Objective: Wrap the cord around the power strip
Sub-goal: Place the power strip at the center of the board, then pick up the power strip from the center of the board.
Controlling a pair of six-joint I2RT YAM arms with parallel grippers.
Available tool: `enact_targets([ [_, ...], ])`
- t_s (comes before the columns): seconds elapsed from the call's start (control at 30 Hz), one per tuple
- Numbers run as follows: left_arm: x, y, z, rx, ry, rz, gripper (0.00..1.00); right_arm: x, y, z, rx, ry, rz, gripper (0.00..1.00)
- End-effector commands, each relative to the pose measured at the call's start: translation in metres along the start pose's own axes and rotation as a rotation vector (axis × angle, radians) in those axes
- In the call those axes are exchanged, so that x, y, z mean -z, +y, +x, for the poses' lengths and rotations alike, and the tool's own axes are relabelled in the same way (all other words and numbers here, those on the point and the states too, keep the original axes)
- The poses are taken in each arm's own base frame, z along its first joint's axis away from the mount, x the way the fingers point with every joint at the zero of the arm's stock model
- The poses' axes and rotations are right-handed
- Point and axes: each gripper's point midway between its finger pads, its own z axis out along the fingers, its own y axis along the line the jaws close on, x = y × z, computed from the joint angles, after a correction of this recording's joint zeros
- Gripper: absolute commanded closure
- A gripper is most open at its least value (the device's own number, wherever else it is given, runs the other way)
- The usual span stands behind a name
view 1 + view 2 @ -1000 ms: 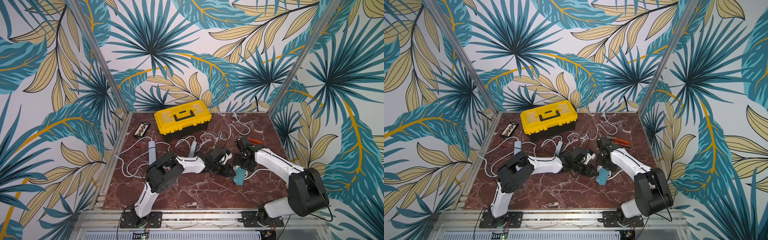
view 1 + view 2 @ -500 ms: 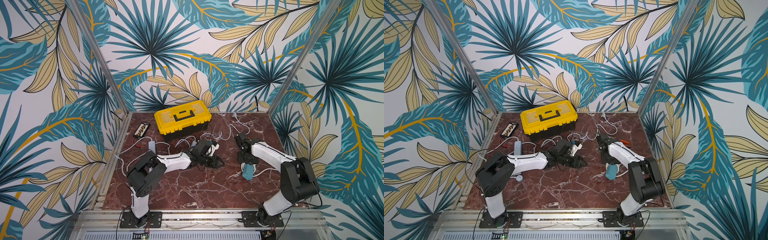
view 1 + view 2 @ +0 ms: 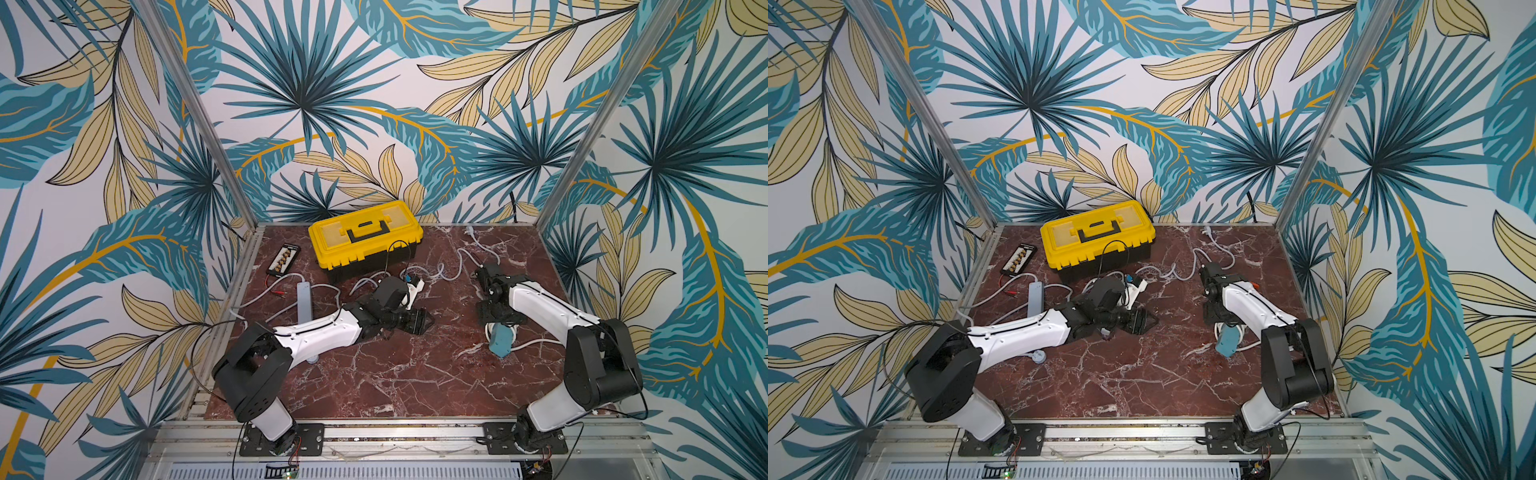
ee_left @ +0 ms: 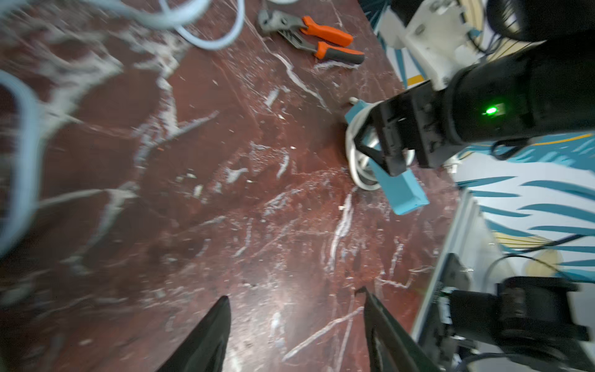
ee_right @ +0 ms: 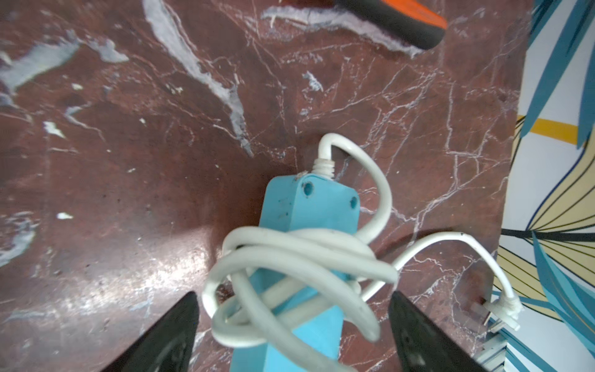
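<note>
**Cord mostly wound, plug tail lying free**

The blue power strip point(image 5: 306, 219) lies on the marble surface point(image 5: 128, 161) near its right edge. Its white cord point(image 5: 289, 257) is looped loosely several times round the middle. The right hand point(image 5: 293, 299) hovers over it, jaws spread wide on either side, gripping nothing. The left hand point(image 4: 294, 293) is open and empty above bare marble, well apart. Winding looks nearly done; a short tail with the plug point(image 5: 505, 309) lies free. The next move likely takes both hands away from the strip toward the grey ones on the left, leaving that tail loose.

Glossy marble table point(image 5: 128, 193); matt plastic power strip point(image 5: 309, 209); smooth cord point(image 5: 289, 257).
</note>
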Motion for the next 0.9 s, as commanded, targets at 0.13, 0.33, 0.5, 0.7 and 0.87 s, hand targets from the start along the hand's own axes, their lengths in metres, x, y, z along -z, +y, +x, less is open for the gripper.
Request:
enact_targets([
  [0.13, 0.085, 0.071, -0.037, -0.206, -0.142, -0.54, 0.23, 0.056, -0.02, -0.009, -0.057, -0.078, -0.051, 0.05],
  [0.33, 0.12, 0.102, -0.04, -0.03, -0.157, -0.482, 0.0, 0.099, 0.006, -0.018, -0.152, -0.124, -0.25, 0.13],
  [0.5, 0.117, 0.12, -0.012, 0.166, -0.018, -0.406, 0.07, 0.127, 0.099, -0.024, -0.193, -0.162, -0.503, 0.19],
  [0.7, 0.136, 0.151, 0.018, 0.431, 0.04, -0.435, 0.45, 0.132, 0.197, -0.042, -0.242, -0.166, -0.606, 0.22],
  [0.87, 0.174, 0.172, 0.018, 0.416, -0.082, -0.585, 1.0, 0.128, 0.252, -0.057, -0.195, -0.173, -0.567, 0.21],
])
